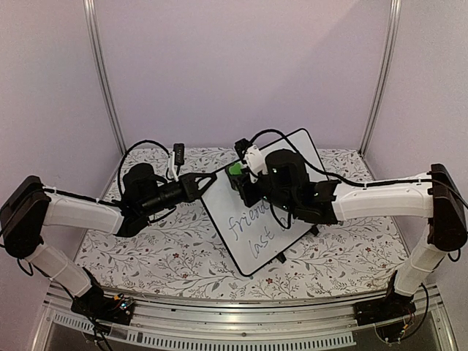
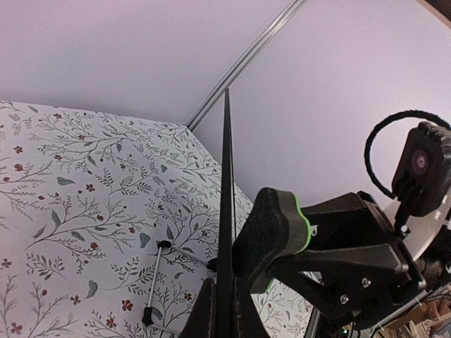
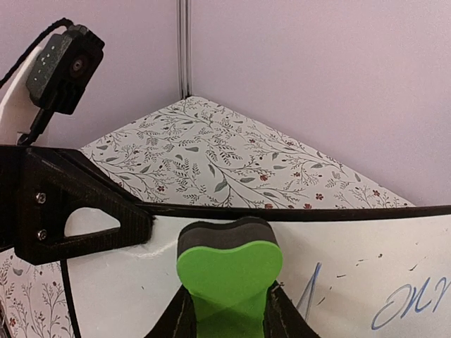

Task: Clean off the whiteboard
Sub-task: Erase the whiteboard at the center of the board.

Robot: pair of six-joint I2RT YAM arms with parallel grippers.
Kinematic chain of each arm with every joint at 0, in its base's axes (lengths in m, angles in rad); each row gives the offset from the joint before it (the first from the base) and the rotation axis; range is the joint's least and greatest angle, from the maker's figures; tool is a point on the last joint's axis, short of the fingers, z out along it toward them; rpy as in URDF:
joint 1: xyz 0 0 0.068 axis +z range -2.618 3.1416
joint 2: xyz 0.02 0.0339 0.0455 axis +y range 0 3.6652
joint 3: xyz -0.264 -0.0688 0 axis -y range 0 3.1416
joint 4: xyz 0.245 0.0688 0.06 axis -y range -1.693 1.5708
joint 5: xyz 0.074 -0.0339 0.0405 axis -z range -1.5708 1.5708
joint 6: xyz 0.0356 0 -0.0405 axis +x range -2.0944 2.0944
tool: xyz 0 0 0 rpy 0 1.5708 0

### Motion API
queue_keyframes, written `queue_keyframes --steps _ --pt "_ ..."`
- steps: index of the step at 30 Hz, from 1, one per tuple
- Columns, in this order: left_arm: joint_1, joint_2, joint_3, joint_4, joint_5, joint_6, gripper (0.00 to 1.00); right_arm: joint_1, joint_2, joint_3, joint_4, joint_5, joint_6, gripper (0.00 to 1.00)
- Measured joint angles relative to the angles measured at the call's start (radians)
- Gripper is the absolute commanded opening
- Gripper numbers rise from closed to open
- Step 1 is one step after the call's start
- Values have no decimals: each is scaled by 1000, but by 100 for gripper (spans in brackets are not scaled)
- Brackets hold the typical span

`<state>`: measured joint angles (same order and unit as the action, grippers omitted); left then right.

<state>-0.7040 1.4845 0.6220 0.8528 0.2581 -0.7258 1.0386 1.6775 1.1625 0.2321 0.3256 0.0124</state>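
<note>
The whiteboard (image 1: 228, 213) is tilted on the floral table, with blue handwriting on its lower half. My left gripper (image 1: 210, 179) is shut on the board's left rim; in the left wrist view the board (image 2: 227, 176) shows edge-on as a black line between my left gripper's (image 2: 227, 306) fingers. My right gripper (image 1: 238, 175) is shut on a green eraser (image 1: 235, 169) with a dark felt face. The eraser (image 3: 229, 271) is pressed flat on the white surface (image 3: 366, 267) near the top left corner. It also shows in the left wrist view (image 2: 271, 236), touching the board.
The floral tablecloth (image 1: 161, 252) covers the table. Aluminium posts (image 1: 102, 80) and lilac walls close in the back and sides. The board's wire stand with black feet (image 2: 156, 278) lies behind the board. Blue writing (image 3: 412, 303) lies right of the eraser.
</note>
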Motion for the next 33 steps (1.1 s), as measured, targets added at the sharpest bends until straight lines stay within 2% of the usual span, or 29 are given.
queue_keyframes --steps 9,15,25,33 --pt "0 3 0 0 -4 -2 0 2 -21 -114 54 -5 61 30" --pt "0 5 0 3 -3 -2 0 2 -28 -127 57 -3 77 30" --pt "0 8 0 10 -2 -3 0 2 35 6 37 27 38 31" --pt "0 8 0 7 -5 -5 0 2 48 24 20 28 37 30"
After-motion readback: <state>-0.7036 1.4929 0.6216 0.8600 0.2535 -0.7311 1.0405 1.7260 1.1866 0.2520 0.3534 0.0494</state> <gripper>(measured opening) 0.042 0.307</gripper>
